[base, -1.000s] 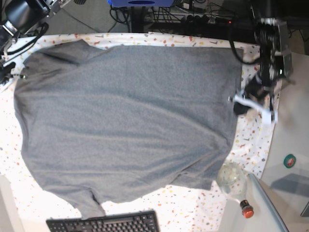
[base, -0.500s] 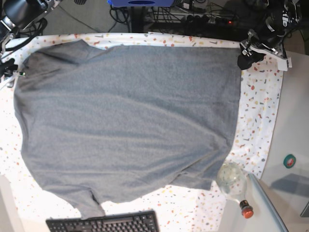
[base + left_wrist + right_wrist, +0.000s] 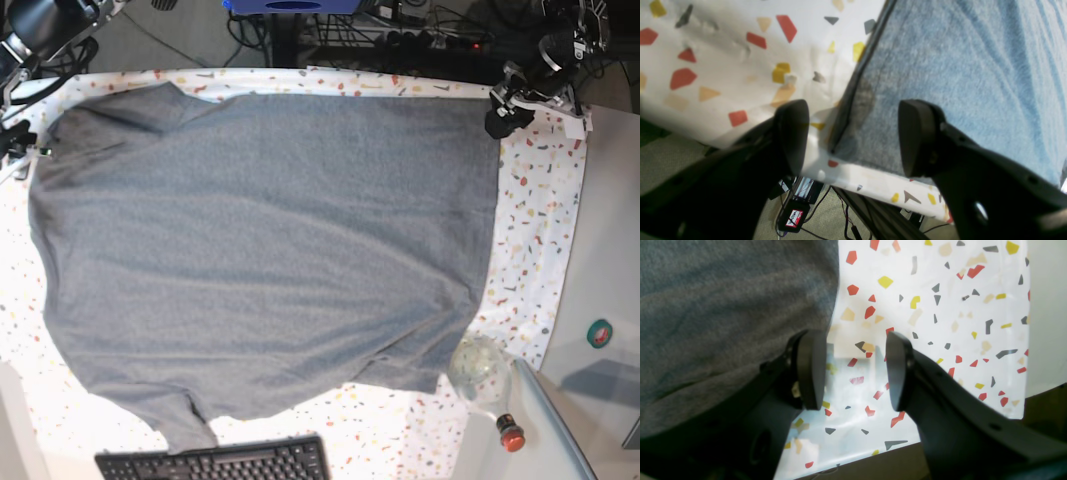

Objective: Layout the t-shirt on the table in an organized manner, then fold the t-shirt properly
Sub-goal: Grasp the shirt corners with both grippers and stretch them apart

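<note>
Two grippers stand at the far corners of the t-shirt (image 3: 260,250), which lies spread flat over most of the table (image 3: 540,230), sleeves out to one side and hem at the other.

Seen from its own wrist, the left gripper (image 3: 853,136) has its jaws spread wide and holds nothing. The hem corner of the shirt sits right between them: one finger (image 3: 791,133) is over bare speckled cloth, the other finger (image 3: 920,136) over grey knit, with the shirt's edge running up the gap. That straddle looks deliberate, a placement for closing on the corner. Just below the fingers the table's far edge drops away to cables on the floor.

Jaws on the right gripper (image 3: 853,373) are also parted and empty. The shirt's edge lies just to the side of one finger (image 3: 810,370) and partly behind it; between the fingers only speckled cloth shows. Whether that finger touches the fabric I cannot tell.

Laying out seems largely done, as the body is smooth with only mild ripples. My guess is the fold comes next, each gripper needing a firm pinch on its corner; the thin knit so near the table edge could slip out of a shallow bite.
</note>
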Action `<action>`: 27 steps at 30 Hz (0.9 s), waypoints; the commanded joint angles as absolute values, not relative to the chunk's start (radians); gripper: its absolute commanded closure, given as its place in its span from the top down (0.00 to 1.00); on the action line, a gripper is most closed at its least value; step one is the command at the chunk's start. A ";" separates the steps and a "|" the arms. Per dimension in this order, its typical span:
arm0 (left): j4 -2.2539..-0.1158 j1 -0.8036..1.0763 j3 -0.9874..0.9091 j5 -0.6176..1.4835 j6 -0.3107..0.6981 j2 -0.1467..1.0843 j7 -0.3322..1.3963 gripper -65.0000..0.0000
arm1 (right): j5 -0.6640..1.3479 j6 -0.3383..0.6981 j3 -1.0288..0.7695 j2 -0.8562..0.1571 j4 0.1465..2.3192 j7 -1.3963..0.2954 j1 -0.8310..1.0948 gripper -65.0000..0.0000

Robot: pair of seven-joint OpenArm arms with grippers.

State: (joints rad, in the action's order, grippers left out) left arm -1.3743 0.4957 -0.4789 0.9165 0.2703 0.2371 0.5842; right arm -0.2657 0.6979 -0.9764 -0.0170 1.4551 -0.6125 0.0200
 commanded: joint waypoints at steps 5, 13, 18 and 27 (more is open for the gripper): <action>-1.388 0.498 -0.483 0.923 0.278 0.236 0.579 0.62 | -0.257 0.698 -1.017 -0.058 1.376 -0.595 -0.047 0.42; -1.402 0.498 -0.387 0.929 0.280 0.237 0.579 0.22 | -0.197 0.698 -1.210 -0.093 1.241 -0.742 -0.150 0.42; -1.402 0.492 -0.390 0.929 0.280 0.237 0.579 0.00 | 0.053 0.698 -1.216 -0.142 1.234 -0.954 -0.097 0.42; -1.400 0.486 -0.387 0.926 0.280 0.243 0.579 0.00 | 0.116 0.698 -1.219 -0.137 1.230 -1.010 -0.090 0.41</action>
